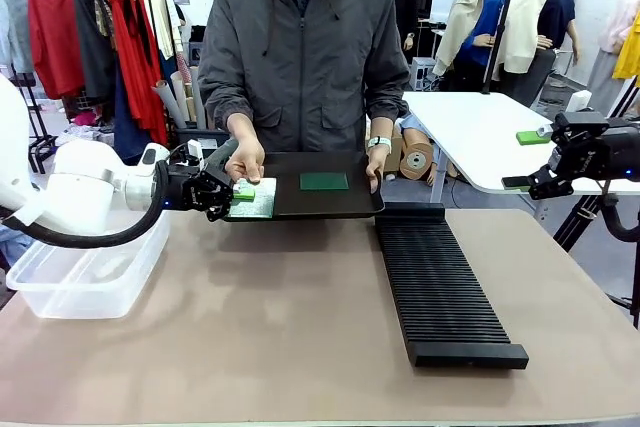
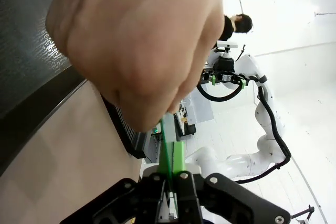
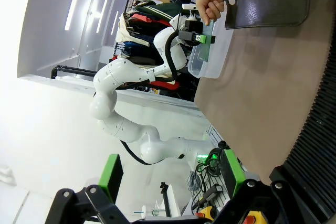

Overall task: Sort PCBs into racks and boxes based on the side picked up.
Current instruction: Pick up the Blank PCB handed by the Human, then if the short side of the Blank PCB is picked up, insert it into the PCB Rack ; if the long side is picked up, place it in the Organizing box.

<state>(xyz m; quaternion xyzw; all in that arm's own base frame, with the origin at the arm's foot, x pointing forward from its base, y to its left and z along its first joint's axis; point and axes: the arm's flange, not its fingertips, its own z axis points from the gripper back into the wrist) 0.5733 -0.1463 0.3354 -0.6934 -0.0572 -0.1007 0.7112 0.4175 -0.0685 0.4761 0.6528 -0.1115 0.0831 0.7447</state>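
The tub (image 1: 60, 292) sits at the table's (image 1: 270, 337) left edge, just under the L arm. Its bottom shows thru the clear walls, tho the arm hides part, so I can't be sure of all of it. The rack (image 1: 440, 287) lies right of the middle, long way pointing from the robot to the person. Its slots show open end to end. Its far end is just below the tray's (image 1: 330, 211) right front corner.

The person holds the tray w/ one hand. A dark PCB (image 1: 324, 181) lies flat in its middle. A pale PCB (image 1: 260, 203) sticks out past the tray's left edge.

The left gripper (image 1: 237, 193) is clamped tight on that pale PCB. The other hand (image 1: 245, 157) is right on top, maybe pinching it too.

The right gripper (image 1: 525, 160) hangs over the table's right side, well apart from the rack, pads (image 3: 111, 171) wide apart, holding nothing.

Wide bare table between tub and rack.

Count: 2 PCBs, 1 tub, 1 rack, 1 tray.
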